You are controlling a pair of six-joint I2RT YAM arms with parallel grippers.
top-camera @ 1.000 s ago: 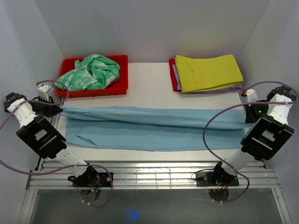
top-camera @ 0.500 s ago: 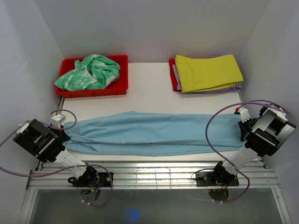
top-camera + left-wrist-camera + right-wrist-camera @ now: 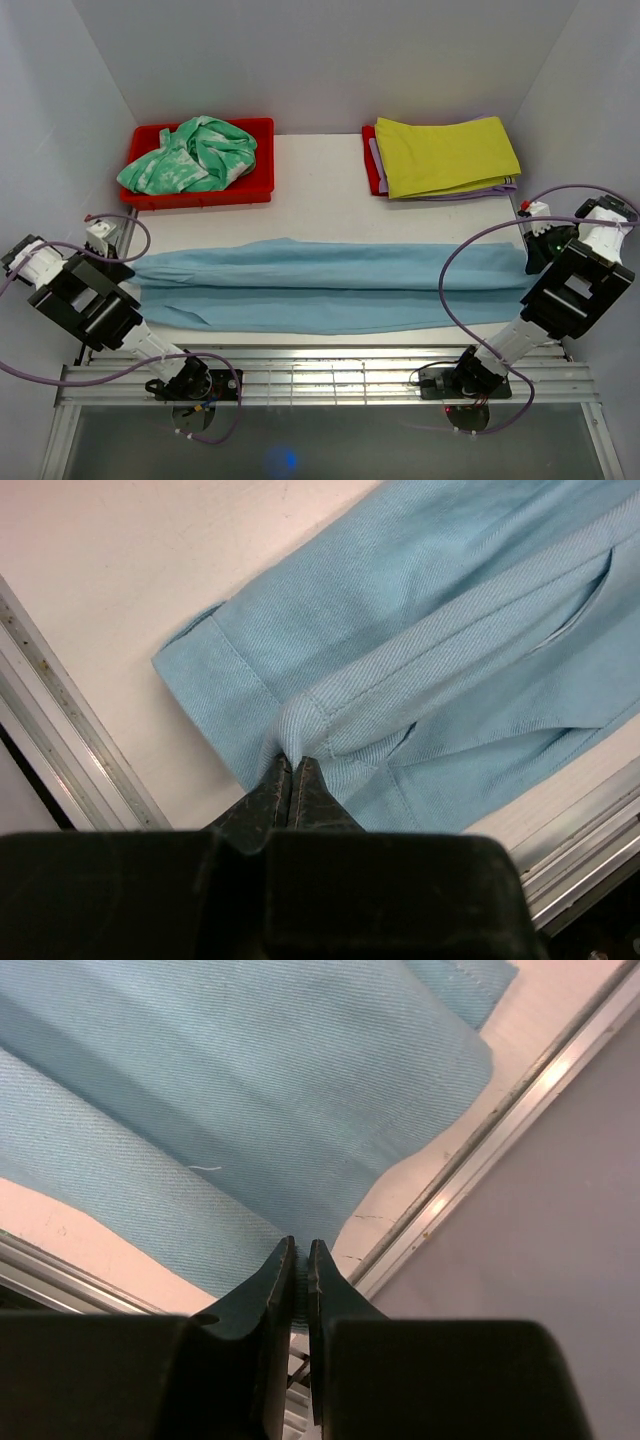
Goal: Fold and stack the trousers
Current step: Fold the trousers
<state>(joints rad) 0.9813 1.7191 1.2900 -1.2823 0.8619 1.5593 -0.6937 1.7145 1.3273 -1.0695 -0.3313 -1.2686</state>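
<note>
From above, the sky-blue trousers (image 3: 330,285) lie on the white desk (image 3: 320,200) near the front edge, with their long side running left to right.

Left wrist view: the left end effector (image 3: 293,778) is pinched tight on a fold at the trousers' end.

Right wrist view: the right end effector (image 3: 301,1260) is pinched on the cloth's edge.

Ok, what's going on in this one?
Both arms hold the light blue trousers, stretched across the table in a long band. The left gripper is pinched shut on one end, the right gripper on the other. The patterned garment in the red tray and the yellow cloth lie at the far side.
</note>
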